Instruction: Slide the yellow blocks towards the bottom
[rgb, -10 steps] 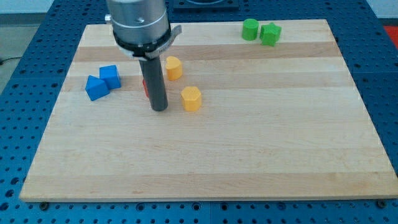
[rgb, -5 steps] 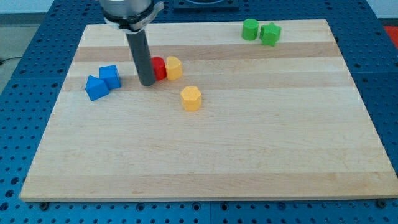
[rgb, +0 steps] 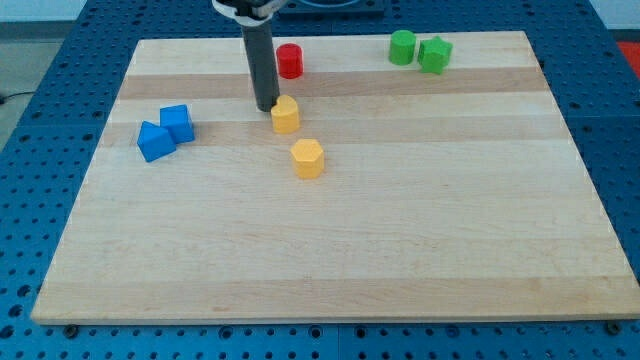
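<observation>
Two yellow blocks lie left of the board's middle: a rounded one (rgb: 286, 115) and a hexagonal one (rgb: 308, 158) just below and to its right. My tip (rgb: 266, 107) rests on the board at the upper left edge of the rounded yellow block, touching or nearly touching it. The rod rises toward the view's top.
A red cylinder (rgb: 290, 61) stands near the top edge, right of the rod. Two blue blocks (rgb: 166, 131) sit together at the left. A green cylinder (rgb: 402, 47) and a green star-like block (rgb: 435, 54) sit at the top right. The wooden board (rgb: 400, 250) lies on a blue perforated table.
My tip has moved toward the top and right, from beside the hexagonal block to above the rounded yellow block. The red block now stands near the top edge. The rounded yellow block sits slightly lower.
</observation>
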